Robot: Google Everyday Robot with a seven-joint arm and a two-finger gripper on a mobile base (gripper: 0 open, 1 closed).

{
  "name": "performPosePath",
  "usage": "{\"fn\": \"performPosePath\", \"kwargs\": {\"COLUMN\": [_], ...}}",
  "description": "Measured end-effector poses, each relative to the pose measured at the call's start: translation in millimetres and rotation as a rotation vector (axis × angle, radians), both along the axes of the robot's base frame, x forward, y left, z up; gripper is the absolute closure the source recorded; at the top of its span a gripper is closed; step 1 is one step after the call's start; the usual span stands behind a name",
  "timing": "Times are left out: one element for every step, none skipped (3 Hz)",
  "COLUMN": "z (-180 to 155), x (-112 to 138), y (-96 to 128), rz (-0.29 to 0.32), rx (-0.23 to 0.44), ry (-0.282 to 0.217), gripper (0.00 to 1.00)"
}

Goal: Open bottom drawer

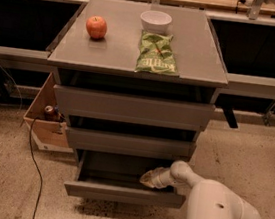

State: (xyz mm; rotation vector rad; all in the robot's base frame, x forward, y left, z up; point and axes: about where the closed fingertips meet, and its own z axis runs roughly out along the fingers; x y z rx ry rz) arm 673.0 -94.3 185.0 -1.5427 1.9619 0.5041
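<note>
The pull is in hand, by my reading: the bottom drawer [124, 194], lowest of three in the cabinet [200, 54], stands partly out, its slim front panel well forward of the middle drawer [129, 143] and top drawer [132, 108], both of which sit flush with the cabinet. The gripper [151, 178] is down inside the open tray, toward the cabinet's right side, just behind the front panel. The arm [214, 212] reaches in from the lower right of the cabinet. The gripper is shut, but whether it has hold of the panel or only hooks behind it, I cannot tell, since its tip is a pale blur against the dark tray. The next move likely calls for a straight draw outward from the cabinet, kept level and square to the front, so that the off-centre contact does not skew the drawer on its runners. The back of the tray lies in shadow under the middle drawer, so how much travel is left is hard to judge. The arm's base is cut off at the lower edge. On the cabinet top rest an apple [96, 27], a bowl [155, 20] and a green bag [156, 59], none of them in the way.
</note>
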Motion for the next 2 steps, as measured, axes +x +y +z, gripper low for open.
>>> {"fn": "performPosePath", "kwargs": {"z": [-16.8, -30.8], "x": [1.1, -14.1], "y": [7.2, 23.7], "rz": [0.002, 0.033], "rx": [0.007, 0.031], "ry": [0.037, 0.087], "gripper": [1.0, 1.0]}}
